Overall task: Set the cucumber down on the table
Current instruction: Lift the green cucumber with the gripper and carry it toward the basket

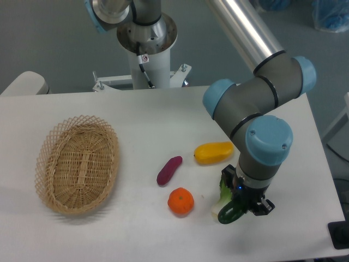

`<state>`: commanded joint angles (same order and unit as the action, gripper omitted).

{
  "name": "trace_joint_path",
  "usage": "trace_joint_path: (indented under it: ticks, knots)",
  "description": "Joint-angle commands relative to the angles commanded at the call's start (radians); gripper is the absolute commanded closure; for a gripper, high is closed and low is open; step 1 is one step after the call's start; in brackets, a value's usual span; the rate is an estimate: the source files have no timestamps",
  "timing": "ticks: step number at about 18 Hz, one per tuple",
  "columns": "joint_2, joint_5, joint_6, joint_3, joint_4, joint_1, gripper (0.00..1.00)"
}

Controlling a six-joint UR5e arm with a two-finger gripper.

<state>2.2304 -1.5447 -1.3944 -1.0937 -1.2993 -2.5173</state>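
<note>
From where I stand, the wicker basket [77, 164] sits far off to the left of the fingers, and nothing lies in it that I can see. Nearer in, a purple vegetable [169, 170] rests on the white counter [136, 114], then an orange [180, 201] just left of the fingers, with a yellow vegetable [214, 153] lying a little behind them. Below the fingers on their left side is a bok choy [222, 197], its pale stalk end pointing toward the orange.

The gripper [240, 206] is up above the counter, wrist bent over it. The cucumber [231, 213] pokes out beneath it, dark and glossy, its rounded end showing at the front. It looks pinched between the fingers, though the wrist body hides most of them, so I can't swear to the hold, but the cucumber isn't touching the counter yet.

To finish well, I'd want the cucumber settled flat on bare counter before the fingers part, and parted gently so it doesn't roll into the bok choy lying on the counter. A straight lift afterwards should keep from dragging either vegetable along.
</note>
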Motion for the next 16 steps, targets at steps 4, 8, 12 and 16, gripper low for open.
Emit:
trace_joint_path:
  ticks: [4,8,12,16]
  knots:
    - [-0.005,0.0,0.005,-0.005,0.0,0.006,0.85]
    - [-0.008,-0.029,0.017,-0.012,0.0,0.028,0.84]
    - [-0.026,-0.043,0.046,-0.04,-0.002,0.048,0.84]
    - [-0.06,-0.044,0.11,-0.1,0.0,0.075,0.84]
